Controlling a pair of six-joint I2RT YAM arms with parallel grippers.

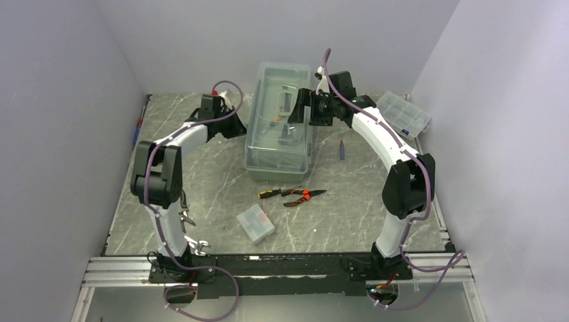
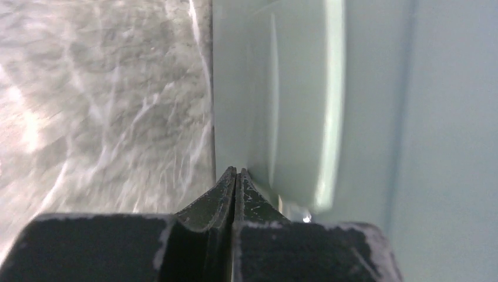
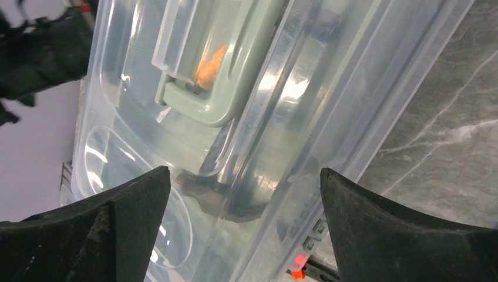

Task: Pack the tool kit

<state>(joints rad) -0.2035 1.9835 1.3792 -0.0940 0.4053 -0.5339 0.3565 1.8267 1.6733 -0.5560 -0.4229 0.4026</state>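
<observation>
Found a small clear case (image 1: pixel 255 223) nearest the arm bases, lying flat on the marble-pattern table (image 1: pixel 201 194). Saw pliers (image 1: pixel 303 195) with red-black handles and a yellow-handled tool (image 1: pixel 268 194) further back, both just in front of the tool kit (image 1: pixel 278 134). Noted a screwdriver (image 1: pixel 341 149) to the right of the kit, apart from it. Located the tool kit mid-table toward the back, long axis running near to far, with the clear lid down, the green handle (image 3: pixel 199 94) lying in a lid recess and something orange (image 3: pixel 210 66) inside beneath it. Caught the left gripper (image 2: pixel 235 176) low at the kit's left wall with jaws pressed together and nothing between them; couldn't confirm contact with the wall. Caught the right gripper (image 3: pixel 244 182) above the lid beside the handle with jaws spread wide, fingers (image 3: pixel 117 229) holding nothing. Spotted a flat clear organizer (image 1: pixel 403 114) at the far right corner, well apart from the kit.
</observation>
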